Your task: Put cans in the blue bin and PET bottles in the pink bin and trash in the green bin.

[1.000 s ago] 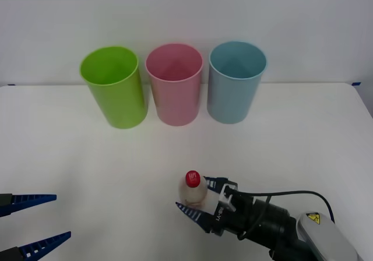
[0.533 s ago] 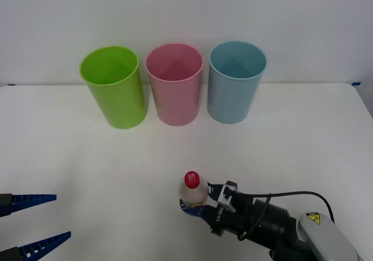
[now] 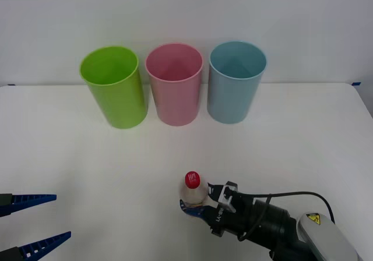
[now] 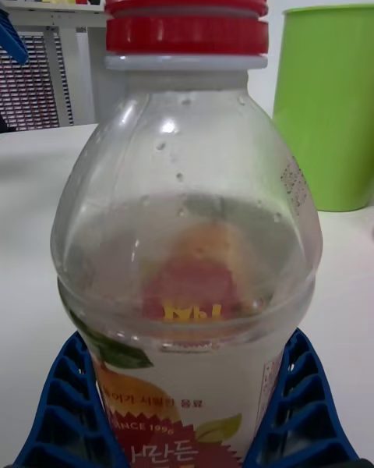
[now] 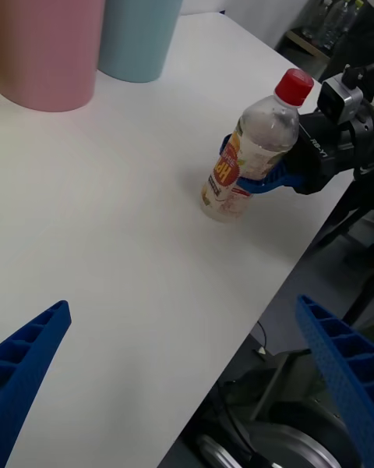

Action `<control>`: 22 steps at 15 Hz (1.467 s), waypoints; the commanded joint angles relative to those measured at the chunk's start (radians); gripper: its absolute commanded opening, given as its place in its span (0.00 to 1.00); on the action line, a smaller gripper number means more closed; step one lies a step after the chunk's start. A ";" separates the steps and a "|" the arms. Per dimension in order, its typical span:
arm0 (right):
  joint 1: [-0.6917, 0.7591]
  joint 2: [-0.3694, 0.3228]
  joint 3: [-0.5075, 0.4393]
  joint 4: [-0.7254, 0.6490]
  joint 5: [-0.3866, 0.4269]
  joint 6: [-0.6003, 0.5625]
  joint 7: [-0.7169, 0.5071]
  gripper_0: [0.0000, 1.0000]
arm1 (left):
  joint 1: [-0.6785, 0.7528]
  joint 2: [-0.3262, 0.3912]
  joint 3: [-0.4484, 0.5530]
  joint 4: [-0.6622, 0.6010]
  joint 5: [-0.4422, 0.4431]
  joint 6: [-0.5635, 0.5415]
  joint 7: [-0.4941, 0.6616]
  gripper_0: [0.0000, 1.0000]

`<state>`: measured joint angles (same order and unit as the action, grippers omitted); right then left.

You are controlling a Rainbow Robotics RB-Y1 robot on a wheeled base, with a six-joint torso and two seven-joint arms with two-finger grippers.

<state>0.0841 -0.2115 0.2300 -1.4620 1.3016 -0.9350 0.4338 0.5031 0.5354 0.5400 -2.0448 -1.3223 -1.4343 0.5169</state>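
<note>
Blue ribbed fingers (image 4: 300,413) tip each tool; the right arm is black, cabled, with a yellow warning sticker (image 3: 313,218).

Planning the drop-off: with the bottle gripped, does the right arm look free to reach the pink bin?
Probably yes. The right end effector is shut on the bottle, and bare table lies between it and the pink bin.

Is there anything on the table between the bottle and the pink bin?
Nothing visible. The right gripper is shut on the bottle, and bare white table lies between it and the pink bin. The left gripper waits open, off to the side.
</note>
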 commanded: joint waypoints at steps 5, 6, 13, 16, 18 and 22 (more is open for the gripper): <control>0.008 -0.009 -0.001 -0.055 -0.068 -0.034 -0.001 0.00 | 0.000 0.000 0.000 0.000 0.000 0.000 0.000 1.00; 0.017 -0.009 -0.003 -0.081 -0.076 -0.030 -0.009 0.00 | 0.000 0.000 0.000 0.000 0.000 0.000 0.000 1.00; 0.066 -0.078 -0.055 -0.322 -0.084 -0.010 -0.211 0.00 | 0.000 0.000 0.000 0.000 0.000 0.000 0.000 1.00; 0.082 -0.083 -0.072 -0.408 -0.084 -0.001 -0.299 0.00 | 0.000 0.000 0.000 0.000 0.000 0.000 0.000 1.00; 0.078 -0.083 -0.089 -0.455 -0.084 0.019 -0.349 0.00 | 0.000 0.000 0.000 0.000 0.000 0.000 0.000 1.00; 0.032 -0.040 -0.093 -0.483 -0.082 0.062 -0.399 0.00 | 0.000 0.000 0.000 0.000 0.000 0.000 0.000 1.00</control>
<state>0.1288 -0.2628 0.1366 -1.9448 1.2183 -0.8840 0.0393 0.5031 0.5353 0.5400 -2.0448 -1.3223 -1.4343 0.5169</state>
